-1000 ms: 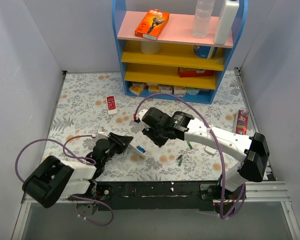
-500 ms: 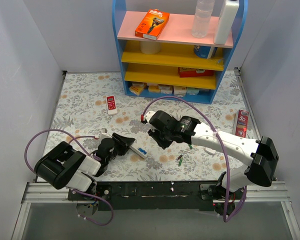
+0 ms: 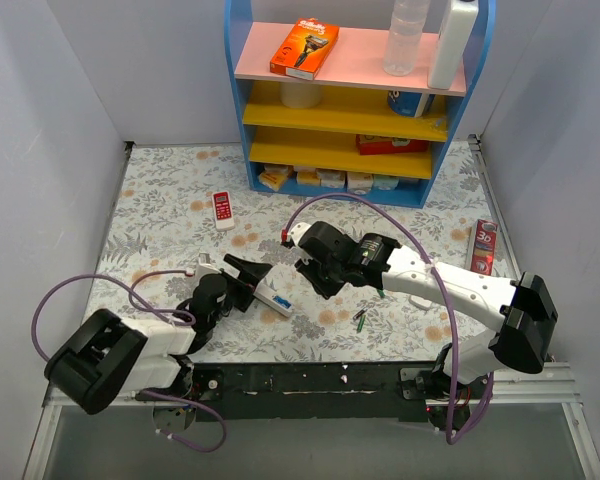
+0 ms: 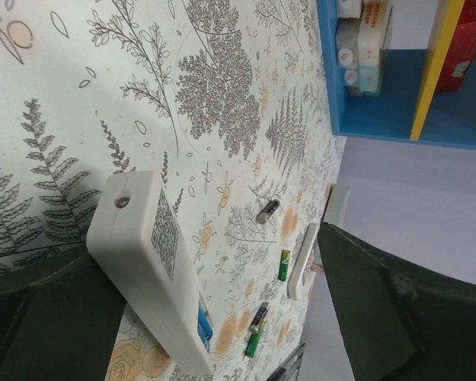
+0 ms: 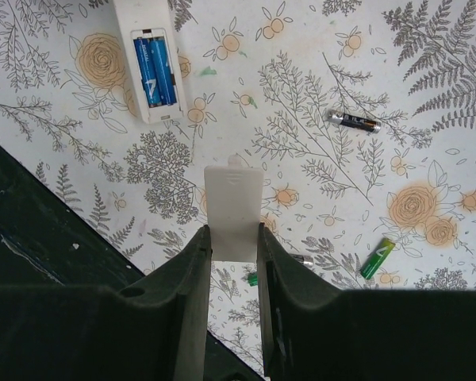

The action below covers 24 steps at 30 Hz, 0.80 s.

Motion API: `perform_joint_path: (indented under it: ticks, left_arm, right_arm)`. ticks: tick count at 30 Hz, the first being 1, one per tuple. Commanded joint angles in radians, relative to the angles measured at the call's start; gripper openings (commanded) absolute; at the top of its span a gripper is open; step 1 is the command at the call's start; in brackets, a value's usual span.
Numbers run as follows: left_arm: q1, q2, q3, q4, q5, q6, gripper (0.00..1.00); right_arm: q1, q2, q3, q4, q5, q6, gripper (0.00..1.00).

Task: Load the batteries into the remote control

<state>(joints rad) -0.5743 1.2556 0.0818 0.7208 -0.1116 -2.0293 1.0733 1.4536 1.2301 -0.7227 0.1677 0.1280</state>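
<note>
The white remote control (image 4: 147, 262) lies back-up on the flowered table, two blue batteries (image 5: 155, 73) in its uncovered compartment (image 3: 280, 300). My left gripper (image 4: 198, 254) is open, its jaws wide on either side of the remote's end without gripping it. My right gripper (image 5: 233, 230) is shut on the white battery cover (image 5: 233, 208), held above the table just right of the remote (image 3: 311, 268). Loose batteries lie nearby: a dark one (image 5: 354, 121), a green one (image 5: 378, 258) and a pair (image 4: 256, 329).
A blue and yellow shelf (image 3: 350, 100) with boxes and bottles stands at the back. A short red-and-white remote (image 3: 221, 209) lies left of it. A red tube (image 3: 484, 245) rests by the right wall. Black rail (image 3: 310, 380) runs along the near edge.
My left gripper has opened from shut and let go of the remote, which now lies between its spread jaws. The right gripper kept hold of the cover and shifted slightly right.
</note>
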Motion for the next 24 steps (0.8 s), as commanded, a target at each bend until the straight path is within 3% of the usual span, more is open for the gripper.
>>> perform_joint_path:
  ticks: [1,11,18,20,21,24]
  left_arm:
    - [-0.004,-0.088,-0.004,-0.384,-0.079,-0.097,0.98]
    - [-0.004,-0.134,0.076,-0.828,-0.079,-0.186,0.98]
    - [-0.002,-0.157,0.030,-0.847,-0.005,-0.233,0.98]
    - [-0.002,-0.177,0.003,-0.840,0.007,-0.246,0.93]
    - [-0.002,-0.202,-0.005,-0.837,0.007,-0.249,0.84]
    - [-0.004,-0.243,-0.040,-0.839,0.019,-0.270,0.76]
  right_arm:
    - [-0.004,-0.021,-0.014,0.038,-0.019,0.009,0.17]
    - [-0.004,-0.029,-0.026,0.048,-0.031,0.015,0.17]
    - [-0.004,-0.041,-0.041,0.057,-0.034,0.019,0.17]
    - [-0.004,-0.042,-0.044,0.060,-0.036,0.019,0.17]
    - [-0.004,-0.044,-0.047,0.060,-0.034,0.019,0.17]
    - [-0.004,-0.042,-0.055,0.066,-0.037,0.021,0.17]
